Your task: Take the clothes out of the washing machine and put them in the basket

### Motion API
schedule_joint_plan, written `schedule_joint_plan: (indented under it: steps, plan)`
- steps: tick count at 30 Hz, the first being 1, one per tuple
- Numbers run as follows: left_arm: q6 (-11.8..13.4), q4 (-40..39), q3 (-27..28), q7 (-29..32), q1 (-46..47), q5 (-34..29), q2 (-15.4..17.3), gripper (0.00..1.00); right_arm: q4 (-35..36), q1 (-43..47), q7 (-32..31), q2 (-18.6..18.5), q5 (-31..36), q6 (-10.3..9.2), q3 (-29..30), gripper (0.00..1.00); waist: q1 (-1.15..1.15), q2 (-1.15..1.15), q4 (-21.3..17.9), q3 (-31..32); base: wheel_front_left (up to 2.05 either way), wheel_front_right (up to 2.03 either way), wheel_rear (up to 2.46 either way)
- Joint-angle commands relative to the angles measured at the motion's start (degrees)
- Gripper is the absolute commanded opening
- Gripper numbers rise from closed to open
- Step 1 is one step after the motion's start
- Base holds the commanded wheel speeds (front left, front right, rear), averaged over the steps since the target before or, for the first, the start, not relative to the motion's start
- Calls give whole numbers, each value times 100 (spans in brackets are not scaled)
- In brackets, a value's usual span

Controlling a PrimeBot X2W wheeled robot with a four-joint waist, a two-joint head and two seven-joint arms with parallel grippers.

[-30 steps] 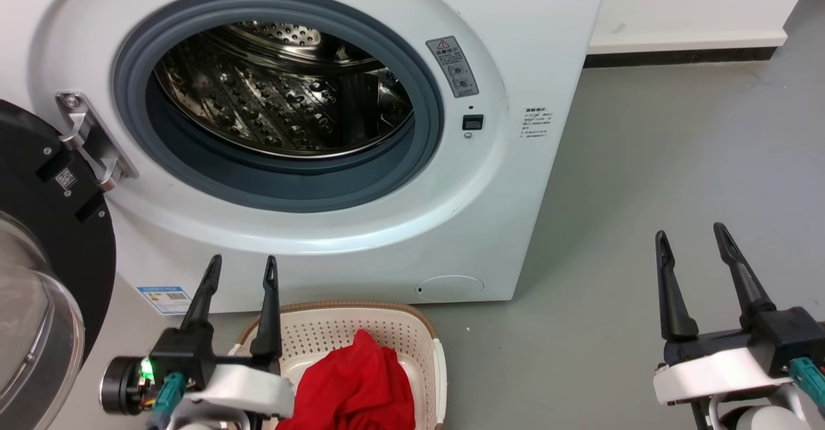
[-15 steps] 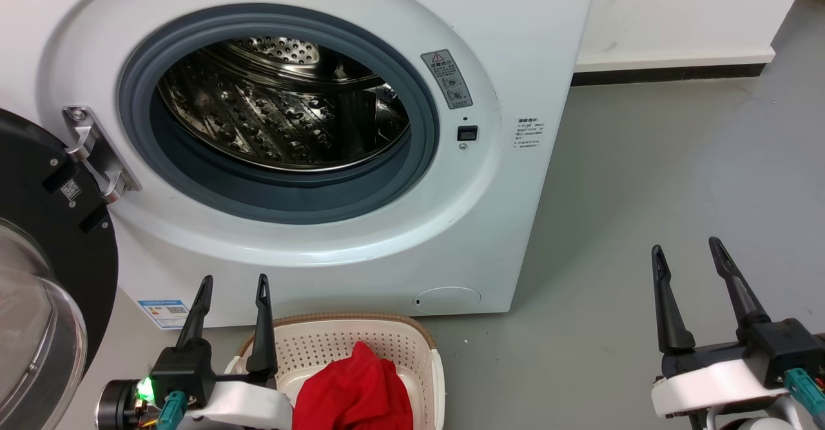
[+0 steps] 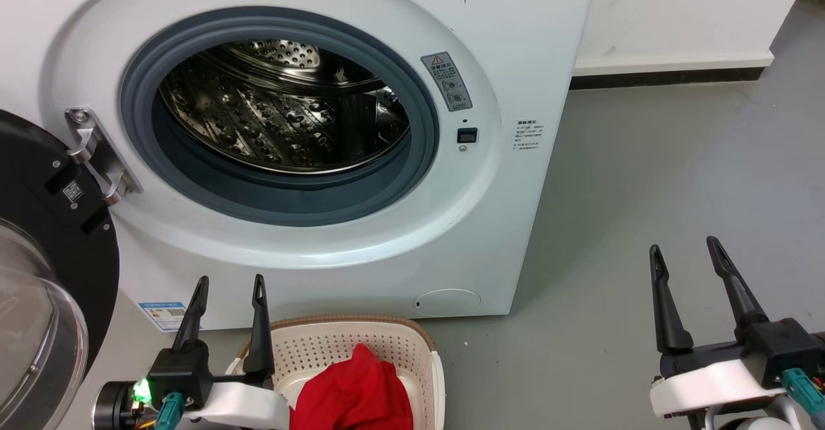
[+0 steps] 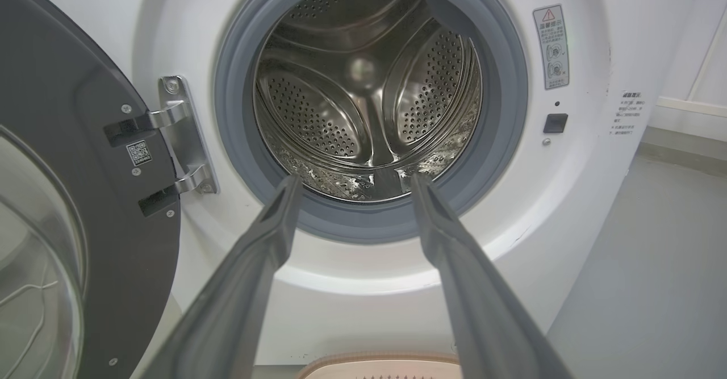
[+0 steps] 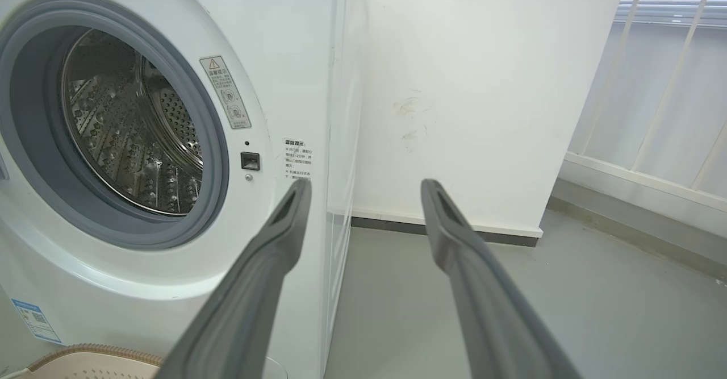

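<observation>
Nearest, lower left: left gripper (image 3: 231, 280), fingers parted and empty, raised by the left edge of the basket (image 3: 351, 321) and aimed at the washer's mouth, apparently ready for another reach.

Lower right: right gripper (image 3: 683, 244), also spread wide with nothing between its fingers, over bare grey floor (image 3: 644, 159), well apart from the work and seemingly kept out of the way.

Between them: cream basket close against the foot of the washing machine (image 3: 361, 249), presumably for a short carry. Heaped inside, red clothes (image 3: 354, 391).

Beyond: black-rimmed glass door (image 3: 58, 224) swung wide to the left, mouth unobstructed.

Deepest, inside the grey ring (image 3: 425, 159): steel drum (image 4: 363, 83), bare metal as far as visible. Unloading judged essentially complete.
</observation>
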State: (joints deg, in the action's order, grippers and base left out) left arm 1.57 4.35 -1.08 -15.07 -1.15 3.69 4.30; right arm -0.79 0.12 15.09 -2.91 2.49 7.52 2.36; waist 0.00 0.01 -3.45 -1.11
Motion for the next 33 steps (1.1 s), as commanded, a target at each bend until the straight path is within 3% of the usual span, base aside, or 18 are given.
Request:
schedule_joint_plan:
  steps: [1, 10, 11, 14, 33]
  plan:
    - [-13, 4, 28, -14, -65, -25, -30, 100, 7, 11, 11, 6, -11, -6, -12, 100, 0, -1, 1, 0, 0, 0, 0]
    - [-93, -2, 94, -15, -71, -7, -69, 100, 21, -7, 11, 6, 1, -6, 3, 100, 0, -1, -17, 6, 0, 0, 0]
    - [-92, 17, 96, 0, -4, 2, -75, 0, 1, -2, 0, 0, 2, 0, 5, 0, 0, -1, -17, 6, 0, 0, 0]
    - [-92, 189, 103, 30, -37, 19, -102, 0, -154, 35, -3, 2, -12, 0, -6, 0, 0, -1, -17, 5, 0, 0, 0]
    - [-284, 376, 270, 538, 166, 2086, -110, 0, -407, -129, -394, -107, -2357, -1, -49, 0, 0, -1, 35, 18, 0, 0, 0]
